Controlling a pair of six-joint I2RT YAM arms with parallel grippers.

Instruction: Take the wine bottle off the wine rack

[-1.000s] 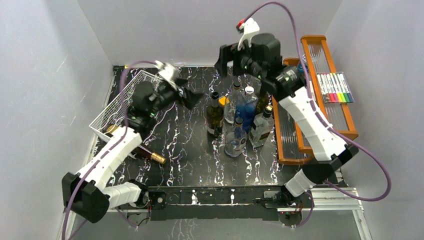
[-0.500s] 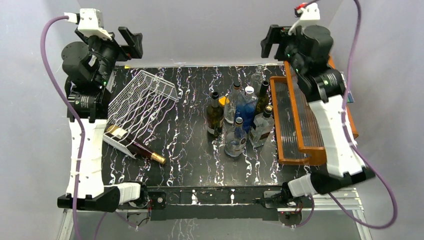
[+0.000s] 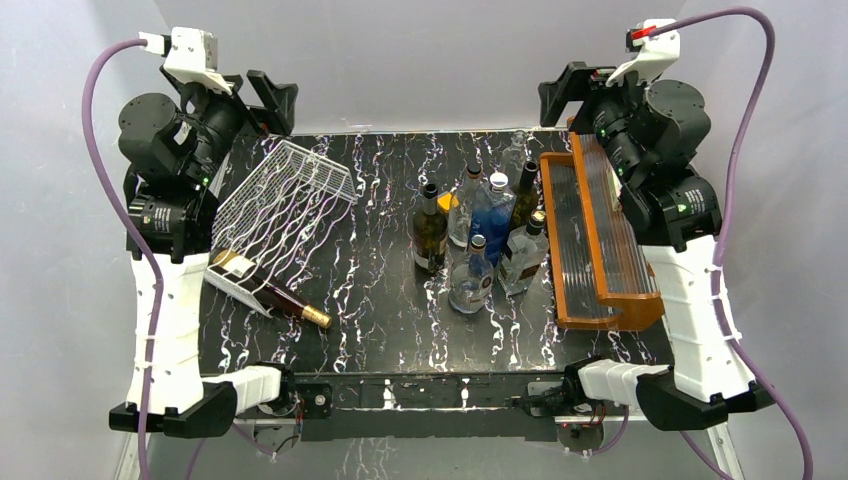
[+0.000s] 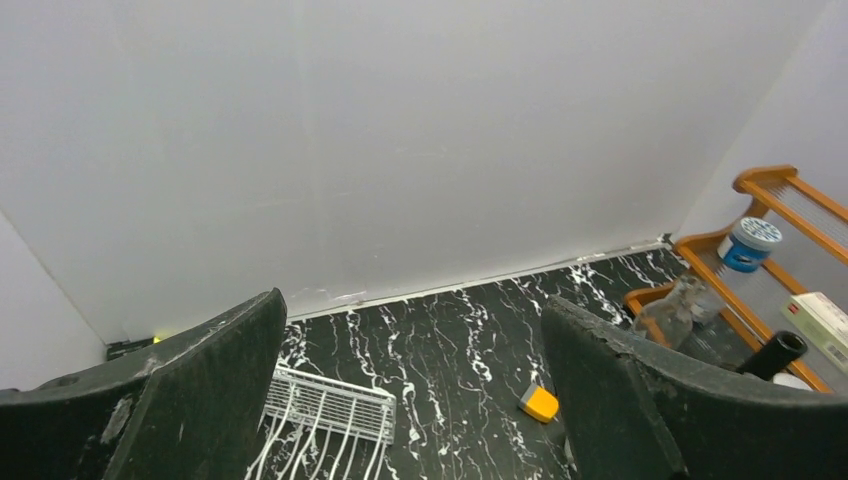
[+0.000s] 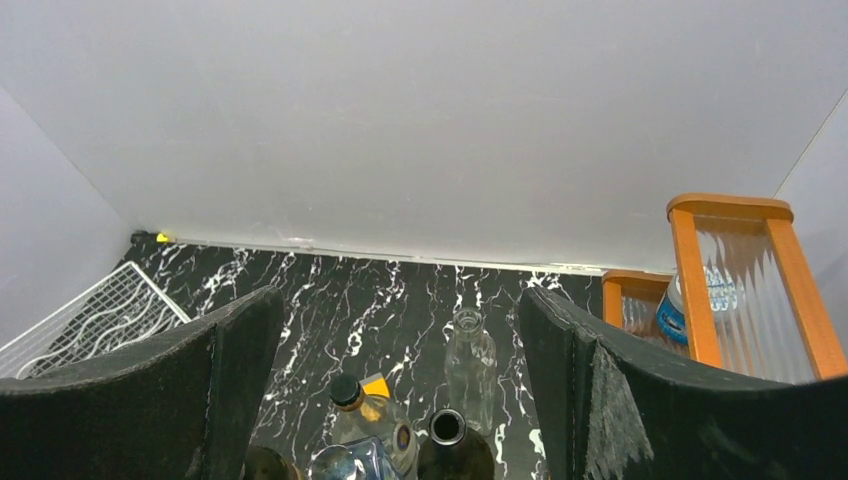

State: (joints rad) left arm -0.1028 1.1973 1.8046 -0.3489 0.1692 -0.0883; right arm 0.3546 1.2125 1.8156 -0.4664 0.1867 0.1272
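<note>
**Table**: black marble top, filling the middle of the overhead frame.

**Wine rack**: white wire basket, sitting slanted at left of centre.

**Shelf**: orange wood, standing at right.

**Spare bottles**: a cluster standing upright at centre, well apart from the rack.

**Wine bottle**: dark glass, lying on its side at the rack's lower end. Its long axis is running from upper left to lower right, with the gold neck poking out toward the lower right.

**Left gripper**: hanging raised in the upper left, fingers spread wide and holding nothing. The bottle is lying below it in the frame, well apart. This arm is judged much the nearer, so the reach would be its job.

**Right gripper**: hanging in the upper right, fingers likewise spread and empty, far across the table from the bottle.
</note>
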